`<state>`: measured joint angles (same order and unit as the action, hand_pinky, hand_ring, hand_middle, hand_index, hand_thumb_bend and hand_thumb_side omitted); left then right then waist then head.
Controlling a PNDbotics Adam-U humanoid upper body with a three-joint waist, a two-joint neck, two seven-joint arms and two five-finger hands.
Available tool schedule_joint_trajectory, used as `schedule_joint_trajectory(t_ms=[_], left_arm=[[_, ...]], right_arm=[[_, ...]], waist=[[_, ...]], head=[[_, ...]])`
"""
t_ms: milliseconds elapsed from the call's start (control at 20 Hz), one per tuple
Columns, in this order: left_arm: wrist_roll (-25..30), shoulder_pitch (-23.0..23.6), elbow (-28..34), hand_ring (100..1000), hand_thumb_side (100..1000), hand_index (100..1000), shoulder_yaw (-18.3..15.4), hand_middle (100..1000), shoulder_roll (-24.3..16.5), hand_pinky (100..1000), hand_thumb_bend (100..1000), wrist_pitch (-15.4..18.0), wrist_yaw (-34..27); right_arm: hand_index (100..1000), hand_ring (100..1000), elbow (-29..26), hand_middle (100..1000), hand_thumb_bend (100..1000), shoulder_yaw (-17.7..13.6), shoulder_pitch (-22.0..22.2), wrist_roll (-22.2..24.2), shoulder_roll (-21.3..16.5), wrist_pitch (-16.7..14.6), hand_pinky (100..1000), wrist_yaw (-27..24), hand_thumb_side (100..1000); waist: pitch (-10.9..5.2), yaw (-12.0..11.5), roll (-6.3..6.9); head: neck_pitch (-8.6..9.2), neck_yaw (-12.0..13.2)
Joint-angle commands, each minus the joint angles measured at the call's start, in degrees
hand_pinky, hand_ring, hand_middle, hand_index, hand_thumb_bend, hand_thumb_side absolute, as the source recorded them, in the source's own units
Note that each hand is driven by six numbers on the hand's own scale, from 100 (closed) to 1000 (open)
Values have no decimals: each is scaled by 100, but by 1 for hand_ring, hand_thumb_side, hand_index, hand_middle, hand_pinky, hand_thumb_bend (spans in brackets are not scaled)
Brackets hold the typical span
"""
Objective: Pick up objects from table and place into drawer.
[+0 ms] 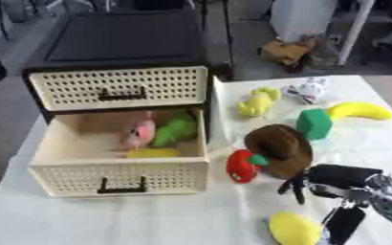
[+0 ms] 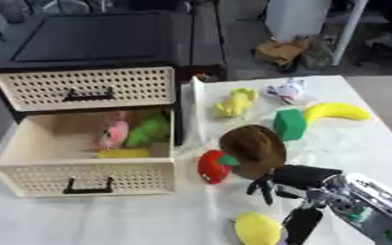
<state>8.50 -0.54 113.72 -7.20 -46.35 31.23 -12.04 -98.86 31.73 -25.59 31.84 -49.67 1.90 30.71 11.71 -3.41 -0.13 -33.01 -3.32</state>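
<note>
The right hand (image 2: 304, 184) comes in from the lower right, its dark fingers (image 1: 296, 187) hanging just beside the brown toy (image 1: 280, 149) and touching or nearly touching its lower edge; whether they are curled round it or loose cannot be told. The brown toy sits on the table (image 1: 149, 220), touching the red toy (image 1: 243, 166) at its left. A yellow round toy (image 1: 295, 228) lies near the front, just beside the hand's lower finger. Further back lie a green block (image 1: 315, 123), a banana (image 1: 360, 110), a pale yellow toy (image 1: 259, 102) and a white toy (image 1: 310, 89). The lower drawer (image 1: 120, 178) is pulled out and holds a pink toy (image 1: 140, 133), a green toy (image 1: 175, 130) and a yellow piece (image 1: 152, 153); the upper drawer (image 1: 120, 87) is closed. The right eye view shows more of the silver wrist (image 2: 375, 201) behind the hand; the left eye view cuts it off at the edge. The left hand shows in neither view.
</note>
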Motion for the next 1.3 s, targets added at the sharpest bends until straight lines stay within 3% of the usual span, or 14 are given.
schedule_joint_trajectory(t_ms=[50, 400, 1300], left_arm=[[17, -11, 87, 254, 880, 737, -52, 312, -95, 138, 100, 21, 10], [28, 13, 87, 252, 878, 734, -62, 310, -74, 135, 100, 21, 25], [27, 49, 87, 250, 876, 729, -75, 306, 1, 128, 100, 38, 49]], right_arm=[[849, 780, -106, 547, 1000, -97, -13, -53, -166, -24, 688, 62, 581], [762, 739, -70, 500, 1000, -116, 76, -134, -123, 42, 639, 55, 557], [709, 662, 419, 495, 974, -92, 100, -269, 240, 119, 583, 83, 492]], waist=[[-64, 14, 11], [-55, 28, 7], [-14, -13, 31]], head=[[-23, 5], [-18, 12], [26, -32]])
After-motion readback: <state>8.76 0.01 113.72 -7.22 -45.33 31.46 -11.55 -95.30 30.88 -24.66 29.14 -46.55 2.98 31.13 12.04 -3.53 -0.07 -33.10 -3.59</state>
